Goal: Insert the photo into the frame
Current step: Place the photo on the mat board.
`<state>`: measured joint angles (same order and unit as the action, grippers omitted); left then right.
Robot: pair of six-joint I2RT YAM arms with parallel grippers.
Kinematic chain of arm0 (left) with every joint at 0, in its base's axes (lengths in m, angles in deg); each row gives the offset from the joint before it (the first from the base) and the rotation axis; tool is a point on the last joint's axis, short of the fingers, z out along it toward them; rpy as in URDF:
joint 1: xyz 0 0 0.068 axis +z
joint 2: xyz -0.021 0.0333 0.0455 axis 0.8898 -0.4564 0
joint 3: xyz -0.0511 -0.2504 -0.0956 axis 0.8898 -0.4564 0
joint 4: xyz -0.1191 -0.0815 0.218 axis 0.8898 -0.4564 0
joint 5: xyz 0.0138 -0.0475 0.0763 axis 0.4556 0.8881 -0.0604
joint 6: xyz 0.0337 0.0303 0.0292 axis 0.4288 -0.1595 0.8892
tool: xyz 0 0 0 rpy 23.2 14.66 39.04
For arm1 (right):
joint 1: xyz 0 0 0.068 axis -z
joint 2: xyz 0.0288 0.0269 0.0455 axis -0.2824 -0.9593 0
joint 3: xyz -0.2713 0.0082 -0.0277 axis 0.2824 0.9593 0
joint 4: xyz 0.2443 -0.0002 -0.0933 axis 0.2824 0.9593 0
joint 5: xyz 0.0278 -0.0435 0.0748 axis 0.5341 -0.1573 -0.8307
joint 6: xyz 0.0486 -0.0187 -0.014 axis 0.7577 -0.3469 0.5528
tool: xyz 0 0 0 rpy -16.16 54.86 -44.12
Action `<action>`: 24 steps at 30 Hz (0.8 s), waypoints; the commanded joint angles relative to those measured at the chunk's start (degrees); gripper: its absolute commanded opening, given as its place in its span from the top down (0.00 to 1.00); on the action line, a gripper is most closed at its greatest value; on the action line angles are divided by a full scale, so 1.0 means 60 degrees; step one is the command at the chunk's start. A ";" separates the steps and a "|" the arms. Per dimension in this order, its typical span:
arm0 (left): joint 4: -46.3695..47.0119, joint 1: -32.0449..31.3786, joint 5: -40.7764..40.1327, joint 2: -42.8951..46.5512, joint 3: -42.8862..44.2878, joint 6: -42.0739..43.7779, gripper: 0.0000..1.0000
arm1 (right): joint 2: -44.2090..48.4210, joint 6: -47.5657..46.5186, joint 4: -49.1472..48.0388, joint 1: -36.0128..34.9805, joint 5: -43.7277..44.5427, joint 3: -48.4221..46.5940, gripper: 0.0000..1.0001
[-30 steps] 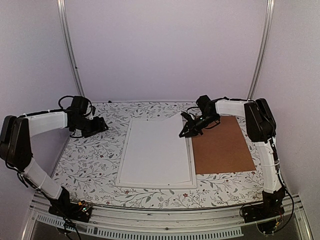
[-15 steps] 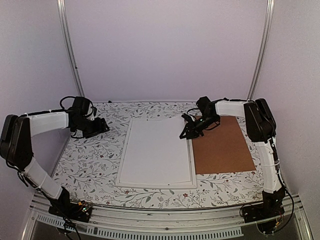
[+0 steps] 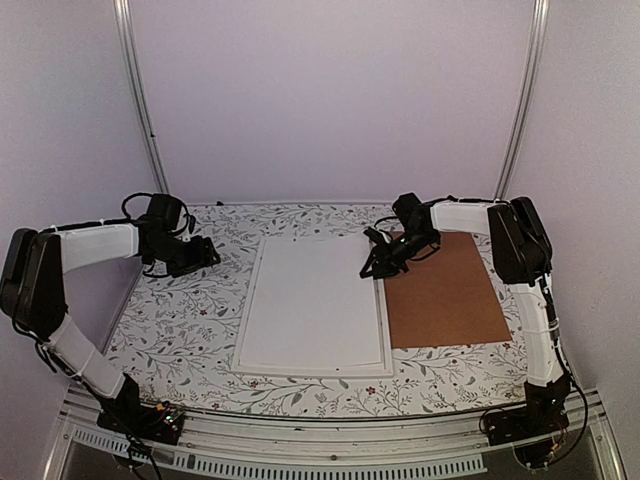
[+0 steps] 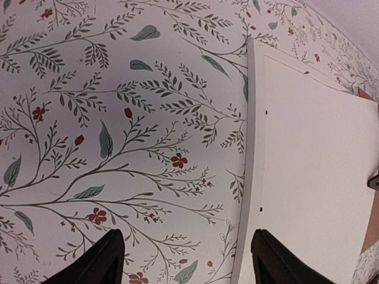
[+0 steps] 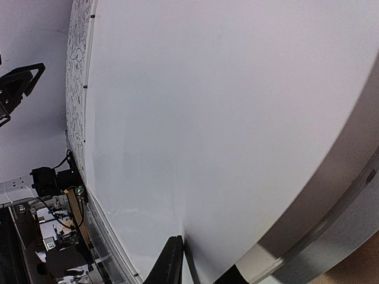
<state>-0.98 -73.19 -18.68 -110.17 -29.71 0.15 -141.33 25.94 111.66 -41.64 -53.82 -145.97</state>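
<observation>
The photo point(image 3: 315, 300) lies white back up inside the white frame point(image 3: 246, 330) at the table's middle. My right gripper point(image 3: 372, 265) is at the photo's far right edge. In the right wrist view the photo point(image 5: 207, 118) fills the picture and my right gripper point(image 5: 204, 269) is slightly open at its edge, one dark finger on each side of the sheet. My left gripper point(image 3: 205, 255) is open and empty over the floral cloth, left of the frame's far left corner. In the left wrist view the left gripper point(image 4: 186, 263) is to the left of the frame's left rim point(image 4: 251, 148).
The brown hardboard backing panel point(image 3: 445, 290) lies flat right of the frame, under my right arm. The floral tablecloth point(image 3: 180, 320) covers the table. Metal uprights point(image 3: 140, 100) and pale walls stand behind it.
The photo's far right corner, raised a second ago, has come down flat into the frame with my right gripper. My left gripper has barely moved.
</observation>
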 commanded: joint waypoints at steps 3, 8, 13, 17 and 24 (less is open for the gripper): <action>-0.0032 -0.0134 -0.0042 -0.0190 0.0095 0.0159 0.24 | -0.0033 -0.0259 0.0257 0.0014 0.0225 -0.0155 0.85; -0.0045 -0.0176 -0.0027 -0.0234 0.0139 0.0161 0.24 | -0.0121 -0.0351 0.0448 0.0045 0.0326 -0.0345 0.87; -0.0079 -0.0195 -0.0067 -0.0249 0.0168 0.0178 0.24 | -0.0140 -0.0456 0.0537 0.0096 0.0362 -0.0383 0.88; -0.0115 -0.0194 -0.0124 -0.0274 0.0181 0.0198 0.24 | -0.0168 -0.0430 0.0540 0.0089 0.0260 -0.0402 0.87; -0.0145 -0.0221 -0.0130 -0.0308 0.0219 0.0220 0.24 | -0.0141 -0.0436 0.0581 0.0089 0.0348 -0.0398 0.78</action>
<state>-1.37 -73.72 -18.90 -111.05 -29.65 0.72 -141.35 24.02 114.42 -41.44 -52.31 -146.97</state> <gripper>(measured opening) 0.763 0.191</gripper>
